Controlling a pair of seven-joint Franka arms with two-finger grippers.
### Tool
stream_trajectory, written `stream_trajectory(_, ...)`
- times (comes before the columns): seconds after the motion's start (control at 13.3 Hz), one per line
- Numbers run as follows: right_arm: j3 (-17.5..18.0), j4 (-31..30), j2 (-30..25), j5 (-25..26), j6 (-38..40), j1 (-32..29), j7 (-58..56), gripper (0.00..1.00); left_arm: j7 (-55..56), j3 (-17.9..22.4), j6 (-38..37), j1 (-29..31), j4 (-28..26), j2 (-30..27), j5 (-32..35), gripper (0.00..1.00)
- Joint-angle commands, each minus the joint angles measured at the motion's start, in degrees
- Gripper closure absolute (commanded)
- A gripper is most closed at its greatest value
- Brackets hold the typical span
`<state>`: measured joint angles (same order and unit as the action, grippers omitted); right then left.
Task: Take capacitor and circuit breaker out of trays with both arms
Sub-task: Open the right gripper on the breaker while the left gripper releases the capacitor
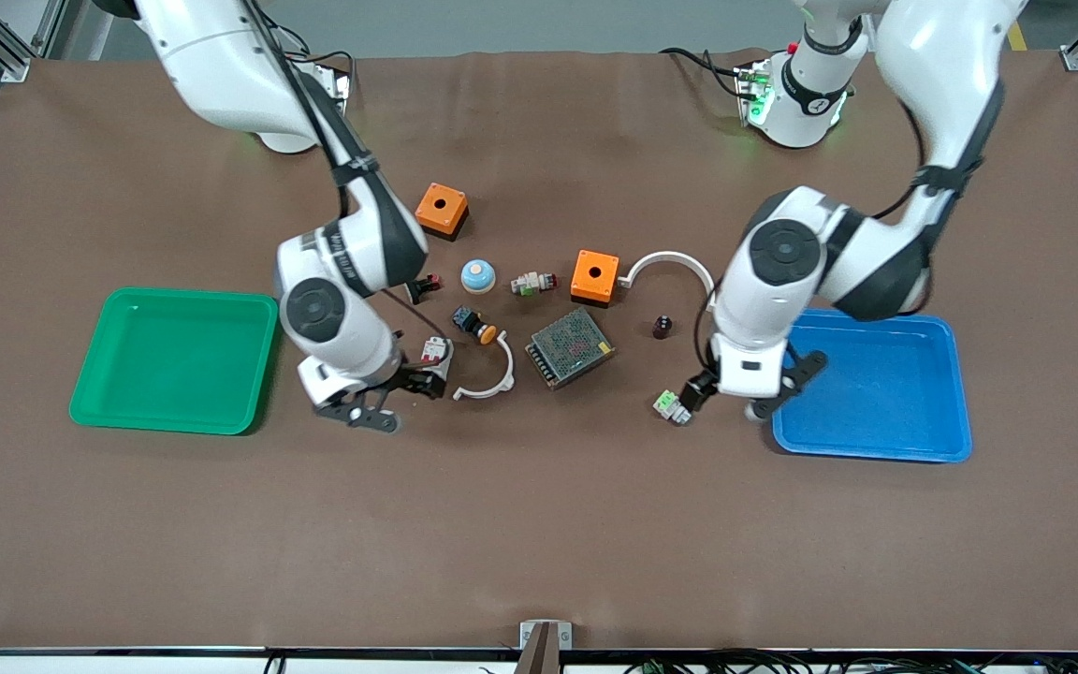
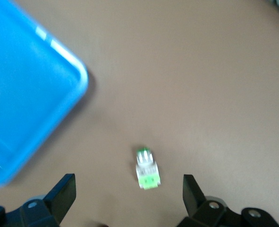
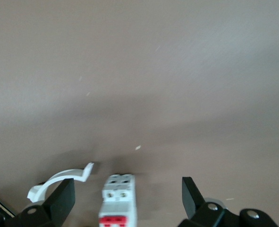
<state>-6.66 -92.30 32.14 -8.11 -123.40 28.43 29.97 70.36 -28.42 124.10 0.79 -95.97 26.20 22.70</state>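
Observation:
The breaker (image 1: 436, 354), a white block with red levers, lies on the mat beside a white curved clip (image 1: 490, 379). My right gripper (image 1: 393, 395) hangs open just over it. In the right wrist view the breaker (image 3: 119, 201) sits between the open fingers (image 3: 63, 201). The capacitor (image 1: 662, 326), a tiny dark cylinder, stands on the mat near the blue tray (image 1: 876, 440). My left gripper (image 1: 745, 393) is open and empty at that tray's edge, over a white-and-green connector (image 1: 673, 406), which also shows in the left wrist view (image 2: 147, 169). The capacitor just shows at the bottom edge of the left wrist view.
A green tray (image 1: 99, 393) lies at the right arm's end. Two orange boxes (image 1: 441, 208) (image 1: 594, 276), a meshed power supply (image 1: 570, 347), a black-and-orange push button (image 1: 474, 324), a blue-white dome (image 1: 477, 275), a black-and-red clip (image 1: 424, 288) and a second white clip (image 1: 670, 262) crowd the middle.

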Motion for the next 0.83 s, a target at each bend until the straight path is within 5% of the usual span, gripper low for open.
stream_trajectory(0.0,0.9,1.7,-3.7,0.6,7.2,-7.2,-11.2,0.0,-10.6,0.0,-7.3,2.3,5.3,-1.0,0.3,0.0)
stream_trajectory(0.38,0.8,1.6,-10.2,3.7,21.2,-20.8,-28.3,0.0,-27.8,-1.1,-17.0,8.4,10.5,-6.4,-5.2,0.0)
stream_trajectory(0.6,0.9,2.3,-12.6,7.3,25.0,-26.4,-34.3,0.0,-36.1,2.2,-22.5,8.9,10.5,-13.4,-11.0,0.0)
stream_trajectory(0.75,0.9,5.1,-12.7,7.1,28.6,-29.8,-36.0,0.0,-45.0,8.5,-25.1,7.4,10.3,-17.9,-16.3,0.0)
